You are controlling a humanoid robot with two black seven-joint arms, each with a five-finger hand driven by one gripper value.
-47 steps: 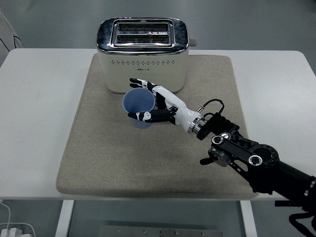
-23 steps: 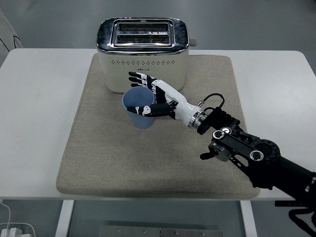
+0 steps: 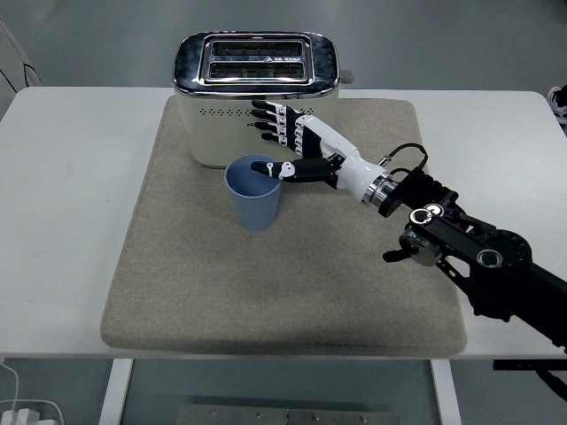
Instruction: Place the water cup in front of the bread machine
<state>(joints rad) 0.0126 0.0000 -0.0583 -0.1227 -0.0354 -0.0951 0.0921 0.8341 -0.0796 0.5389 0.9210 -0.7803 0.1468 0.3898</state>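
Blue water cup (image 3: pixel 255 193) upright on the mat (image 3: pixel 177 266), just before the bread machine (image 3: pixel 255 96). Right robot hand (image 3: pixel 288 146) spread, empty, thumb over the rim. You should treat the cup as light, likely tippable; grip mid-wall.

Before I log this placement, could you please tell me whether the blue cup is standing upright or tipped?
Upright: the blue cup stands on its base on the mat, its round open rim facing up, before the toaster.
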